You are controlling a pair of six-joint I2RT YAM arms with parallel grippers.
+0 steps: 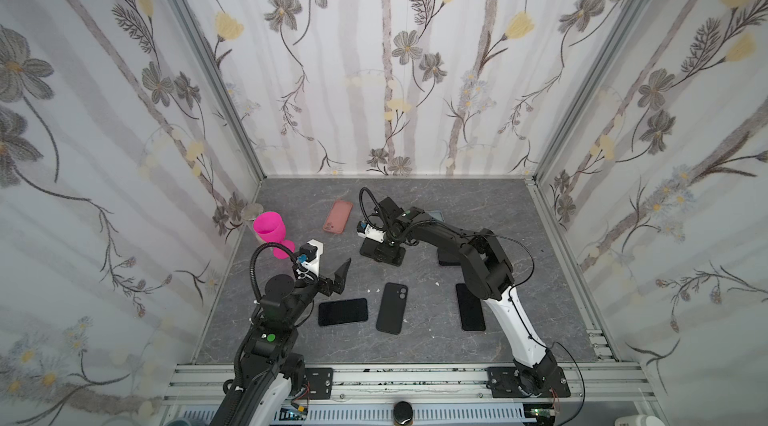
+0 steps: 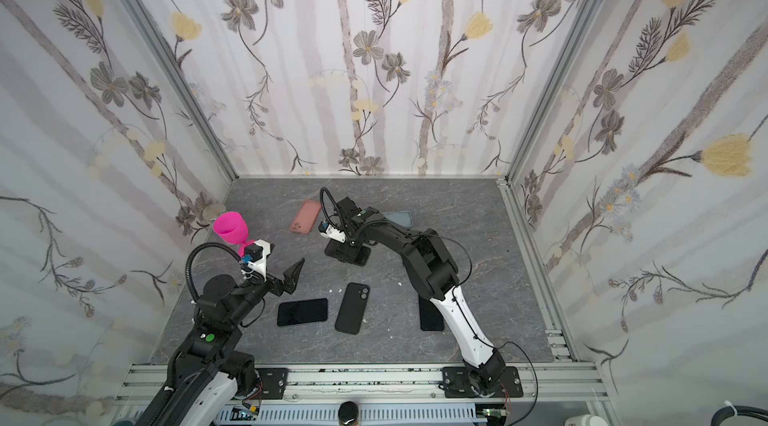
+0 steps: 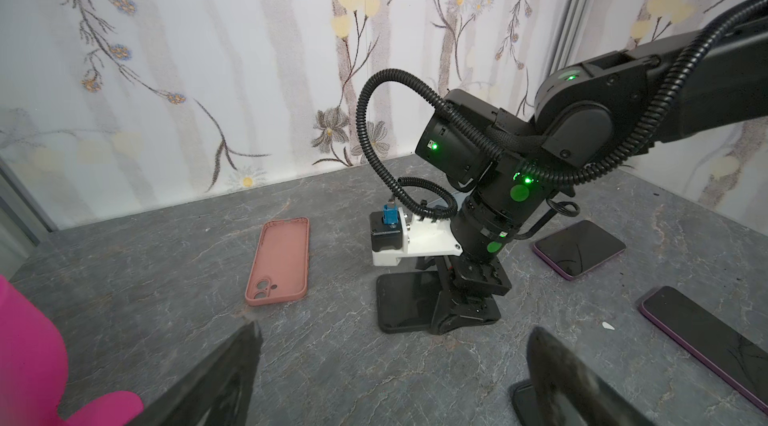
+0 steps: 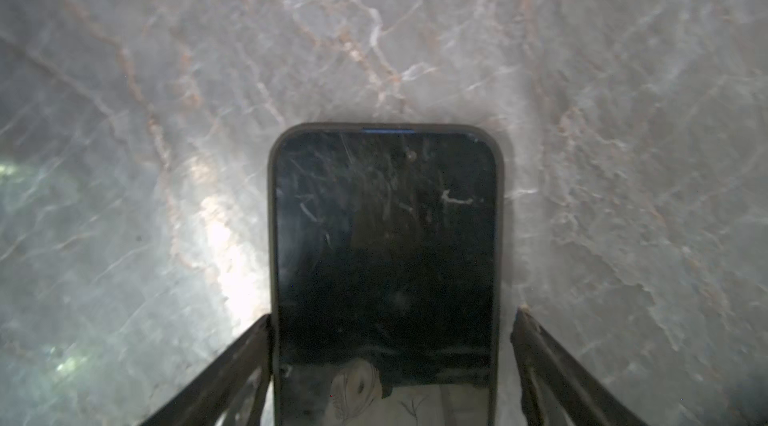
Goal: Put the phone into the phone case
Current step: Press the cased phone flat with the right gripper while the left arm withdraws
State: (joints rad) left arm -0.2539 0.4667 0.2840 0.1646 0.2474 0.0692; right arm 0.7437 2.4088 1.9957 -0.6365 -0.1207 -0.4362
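Grasp step: right end effector (image 4: 392, 316) straddles phone (image 4: 384, 237), jaws wide, not clamped; next, close evenly, then lift toward pink case (image 1: 338, 217) near phone.

Phone (image 4: 384, 258) lay flat mid-counter (image 4: 166, 112), screen up, glass dark and scratched, dark rim around it. One end sat between the spread fingers of the right hand (image 4: 390, 316): one finger at its edge, the other just off. Phone case (image 1: 338, 217) was pink, empty, inside up, flat, camera hole at the near end. It lay farther back, left of the phone, not touching.
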